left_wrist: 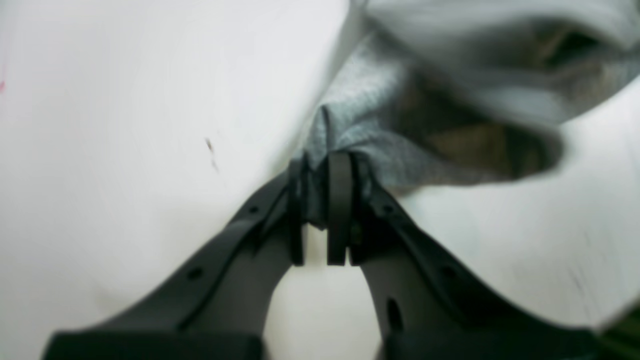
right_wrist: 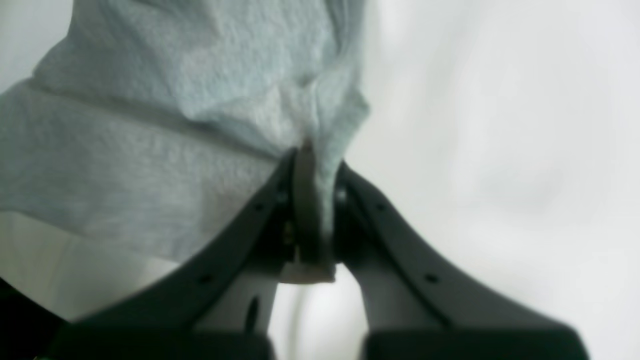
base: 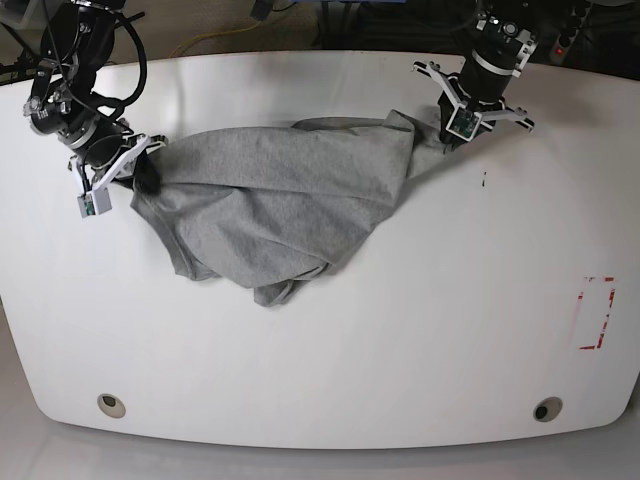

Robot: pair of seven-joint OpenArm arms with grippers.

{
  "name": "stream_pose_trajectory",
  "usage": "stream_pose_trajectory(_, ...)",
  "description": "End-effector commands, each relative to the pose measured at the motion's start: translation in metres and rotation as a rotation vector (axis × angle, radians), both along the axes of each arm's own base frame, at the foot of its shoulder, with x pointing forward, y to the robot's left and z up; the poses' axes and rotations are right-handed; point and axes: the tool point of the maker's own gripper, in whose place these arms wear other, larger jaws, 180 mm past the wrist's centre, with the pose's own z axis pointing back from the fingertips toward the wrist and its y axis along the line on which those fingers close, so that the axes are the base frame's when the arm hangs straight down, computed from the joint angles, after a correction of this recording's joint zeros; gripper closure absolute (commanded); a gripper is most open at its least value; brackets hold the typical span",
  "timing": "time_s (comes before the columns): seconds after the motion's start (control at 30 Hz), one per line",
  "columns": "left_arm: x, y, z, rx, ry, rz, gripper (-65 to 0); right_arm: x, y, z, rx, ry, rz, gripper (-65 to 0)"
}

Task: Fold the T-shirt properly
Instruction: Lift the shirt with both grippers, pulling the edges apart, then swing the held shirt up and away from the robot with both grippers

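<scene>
The grey T-shirt (base: 280, 205) is held up crumpled over the white table (base: 400, 340), stretched between both arms, its lower part bunched toward the front. My left gripper (base: 447, 136), at the back right in the base view, is shut on a corner of the shirt (left_wrist: 350, 115), which is pinched between its black fingers (left_wrist: 340, 200). My right gripper (base: 148, 178), at the left in the base view, is shut on another edge of the shirt (right_wrist: 175, 125), with cloth gathered between its fingers (right_wrist: 305, 200). No lettering shows.
A red dashed rectangle (base: 596, 312) is marked on the table near the right edge. Two round holes (base: 111, 404) (base: 546, 409) sit near the front edge. Cables and dark equipment lie beyond the back edge.
</scene>
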Motion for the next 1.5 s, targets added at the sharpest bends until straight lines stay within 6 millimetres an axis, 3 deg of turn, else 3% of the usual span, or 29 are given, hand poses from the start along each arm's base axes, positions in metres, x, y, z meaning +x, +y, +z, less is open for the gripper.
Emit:
stream_pose_trajectory(0.0,0.015,0.014,0.016,0.024,-0.063,0.027,0.0,0.021,-0.007,0.031,-0.028,-0.108,0.012,0.0)
stream_pose_trajectory(0.1,0.036,0.034,0.028,0.06,-0.11,0.073,-0.1,0.04,-0.012,0.051,-0.053,-0.165,0.021,0.0)
stream_pose_trajectory(0.33,0.082,0.05,0.056,0.132,-0.151,0.037,-0.1,0.08,-0.03,0.075,-0.033,-0.234,-0.018,0.0)
stream_pose_trajectory(0.63,0.133,0.071,0.103,0.217,-0.214,0.066,-0.1,0.132,-0.019,0.103,-0.018,-0.301,0.055,0.0)
stream_pose_trajectory(0.8,0.162,0.08,0.141,0.241,-0.288,0.11,-0.1,0.168,-0.018,0.129,0.014,-0.342,0.058,0.0)
stream_pose_trajectory(0.93,0.179,0.087,0.172,0.249,-0.345,0.149,-0.1,0.193,-0.035,0.16,0.022,-0.38,0.028,0.0)
stream_pose_trajectory(1.2,0.202,0.123,0.246,0.326,-0.43,0.233,-0.3,0.238,-0.031,0.249,-0.02,-0.492,0.077,0.0)
stream_pose_trajectory(1.3,0.204,0.139,0.272,0.339,-0.459,0.288,-0.3,0.245,-0.031,0.284,-0.062,-0.541,0.093,0.0)
stream_pose_trajectory(1.47,0.205,0.159,0.325,0.407,-0.552,0.326,-0.3,0.251,-0.012,0.337,-0.134,-0.619,0.155,0.0)
